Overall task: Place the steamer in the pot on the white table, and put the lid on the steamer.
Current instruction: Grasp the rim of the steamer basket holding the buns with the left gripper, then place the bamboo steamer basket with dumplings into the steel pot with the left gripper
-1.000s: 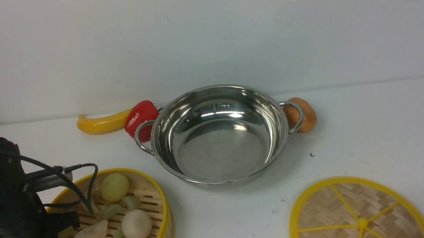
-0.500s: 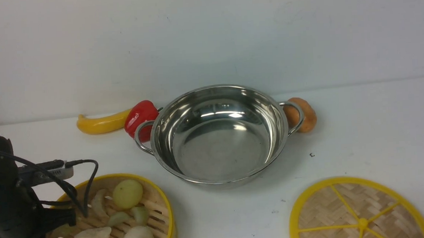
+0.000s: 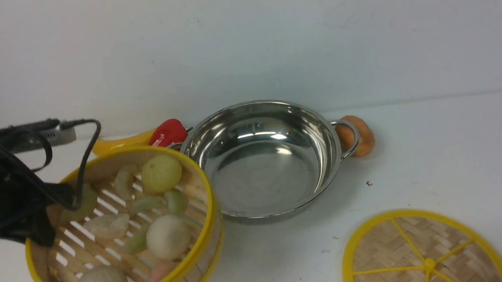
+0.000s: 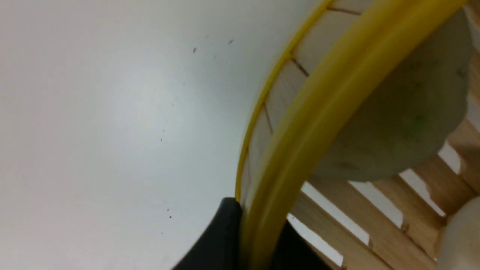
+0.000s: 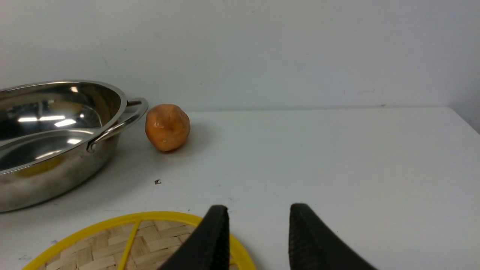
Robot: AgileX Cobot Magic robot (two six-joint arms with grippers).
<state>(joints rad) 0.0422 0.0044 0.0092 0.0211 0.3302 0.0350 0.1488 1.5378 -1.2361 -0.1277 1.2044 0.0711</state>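
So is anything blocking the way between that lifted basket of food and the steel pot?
Nothing visible. The steamer hangs tilted just beside the pot, which is empty; the red pepper and banana lie behind, seemingly off the path.

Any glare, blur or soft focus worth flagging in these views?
Front view: glare streaks inside the pot; the steamer slightly soft. Left wrist view: steamer rim too close, out of focus. Right wrist view: crisp, soft shadow beside the pot.
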